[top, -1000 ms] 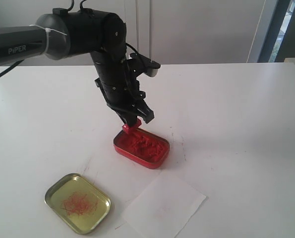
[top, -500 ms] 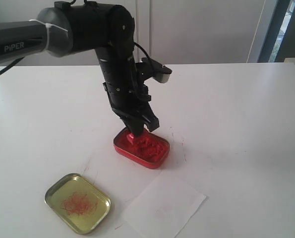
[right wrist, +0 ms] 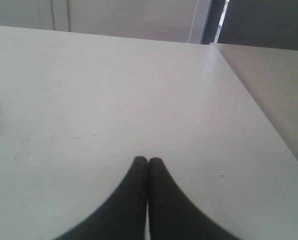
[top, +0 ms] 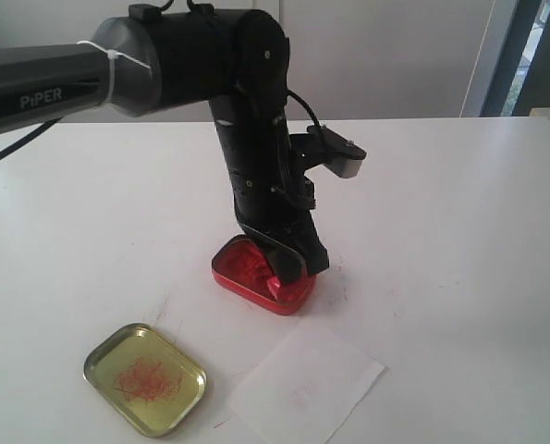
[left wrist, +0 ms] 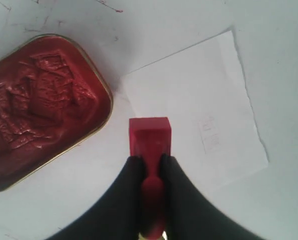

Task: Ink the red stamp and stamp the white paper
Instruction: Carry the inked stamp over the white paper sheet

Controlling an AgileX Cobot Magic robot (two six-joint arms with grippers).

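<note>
The left pincer (left wrist: 150,160) is clamped on the handle of the red stamp (left wrist: 149,137). Its two dark fingers press the narrow stem from either side, so the block base juts out ahead of them. That grip leaves the printing face free and pointing down, which suits both dabbing and pressing.

In the left wrist view the stamp's block lies just beside the red ink tin (left wrist: 43,105), over the tin-side edge of the white paper (left wrist: 189,90). In the exterior view the stamp's red block shows below the fingers, held clear of the surface, though its exact height above it cannot be told. The paste in the tin is rough and dented.

The paper lies flat, close to the tin but not touching it. A faint mark (left wrist: 209,132) sits away from the tin-side edge, and plenty of blank sheet is left around it. The way from tin to paper looks short and unobstructed. The likely concern is the tin's raised rim, which the stamp base should clear rather than drag across.

A gold tray (top: 145,379) smeared with red threads sits farther from the tin, off that line. The right pincer (right wrist: 148,162) has its fingers pressed together on nothing, over bare surface, with the tin outside its view.
</note>
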